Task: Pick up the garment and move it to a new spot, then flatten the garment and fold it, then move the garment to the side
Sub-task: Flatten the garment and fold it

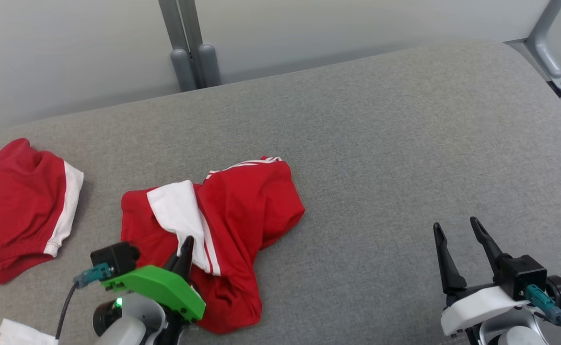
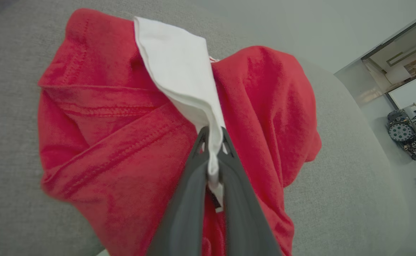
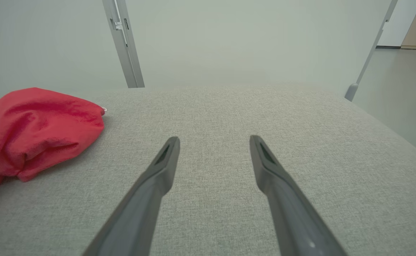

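L end effector [image 2: 213, 132] clamped on garment [image 1: 247, 206] white panel; R end effector [image 1: 455, 223] jaws apart.

We see a grey woven cushion [image 1: 381, 143] bearing a crumpled red-and-white garment [image 1: 247, 211] at the left claw [image 1: 188, 242]. Another red white-trimmed garment [image 1: 17, 201] lies left of that claw.

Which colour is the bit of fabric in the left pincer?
White: a white panel of the red garment. Clearest in the left wrist view.
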Robot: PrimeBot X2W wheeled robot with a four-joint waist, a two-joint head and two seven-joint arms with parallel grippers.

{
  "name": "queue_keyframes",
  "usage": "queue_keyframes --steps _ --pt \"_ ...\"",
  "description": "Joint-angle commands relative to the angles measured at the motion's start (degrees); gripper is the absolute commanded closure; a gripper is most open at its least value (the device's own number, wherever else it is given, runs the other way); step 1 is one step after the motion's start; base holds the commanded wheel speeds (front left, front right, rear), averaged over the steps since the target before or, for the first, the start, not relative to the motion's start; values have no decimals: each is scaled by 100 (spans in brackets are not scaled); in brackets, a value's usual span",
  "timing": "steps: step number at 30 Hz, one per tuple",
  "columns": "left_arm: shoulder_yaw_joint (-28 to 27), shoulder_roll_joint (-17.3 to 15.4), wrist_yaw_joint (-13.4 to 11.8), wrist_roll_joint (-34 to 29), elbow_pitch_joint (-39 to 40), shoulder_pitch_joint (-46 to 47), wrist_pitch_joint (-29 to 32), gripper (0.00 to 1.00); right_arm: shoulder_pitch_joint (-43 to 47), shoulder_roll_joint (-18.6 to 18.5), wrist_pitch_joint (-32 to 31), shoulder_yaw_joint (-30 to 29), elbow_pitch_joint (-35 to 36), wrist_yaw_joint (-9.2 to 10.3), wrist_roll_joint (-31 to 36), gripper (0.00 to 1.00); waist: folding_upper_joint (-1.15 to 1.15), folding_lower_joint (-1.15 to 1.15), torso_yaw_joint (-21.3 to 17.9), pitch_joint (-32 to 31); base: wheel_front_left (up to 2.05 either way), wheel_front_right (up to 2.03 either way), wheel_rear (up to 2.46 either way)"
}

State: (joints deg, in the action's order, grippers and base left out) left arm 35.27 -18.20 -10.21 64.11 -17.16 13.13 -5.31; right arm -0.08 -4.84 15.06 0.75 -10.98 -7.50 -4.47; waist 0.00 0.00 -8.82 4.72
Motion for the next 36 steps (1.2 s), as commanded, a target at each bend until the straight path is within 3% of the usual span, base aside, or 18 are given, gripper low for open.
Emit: queue_keyframes --steps 1,7,11,17,22,24,25,30,32,34,36 --pt "55 -105 27 -191 121 210 -42 100 -24 -6 18 -12 -2 2 -48 0 0 0 -89 -19 0 0 0" --pt "764 -264 130 -1086 849 873 281 100 22 -16 18 -43 -30 2 -57 0 0 0 -345 -83 0 0 0" --pt "1711 85 483 -1721 1000 1383 774 100 -22 16 18 -42 -51 2 -74 0 0 0 -601 -81 0 0 0" --pt "2744 749 1150 -2301 13 1797 925 100 -148 87 18 26 -91 2 -110 0 0 0 -1151 -12 0 0 0" --pt "3136 1200 1506 -2671 -960 1915 188 100 -92 125 18 -48 -119 2 -133 0 0 0 -1464 50 0 0 0" --pt "3213 1312 1585 -2674 -1251 1844 -152 27 -47 137 18 -130 -122 2 -138 0 0 0 -1503 85 0 0 0" --pt "3233 1375 1625 -2602 -1377 1791 -259 0 -34 140 18 -155 -115 2 -134 0 0 0 -1509 95 0 0 0" --pt "3206 1464 1685 -2293 -1431 1804 -348 0 45 146 18 -301 -65 2 -102 0 0 0 -1402 101 0 0 0" --pt "3057 1371 1575 -2176 -1295 1864 -254 0 60 152 18 -350 -51 2 -75 0 0 0 -1317 82 0 0 0" --pt "2813 1112 1331 -2049 -1127 1957 -99 0 49 158 18 -338 -37 2 -62 0 0 0 -1232 65 0 0 0" --pt "2564 660 928 -1991 -1000 2080 240 0 25 161 18 -295 -36 1 -54 0 0 0 -1161 42 0 0 0"
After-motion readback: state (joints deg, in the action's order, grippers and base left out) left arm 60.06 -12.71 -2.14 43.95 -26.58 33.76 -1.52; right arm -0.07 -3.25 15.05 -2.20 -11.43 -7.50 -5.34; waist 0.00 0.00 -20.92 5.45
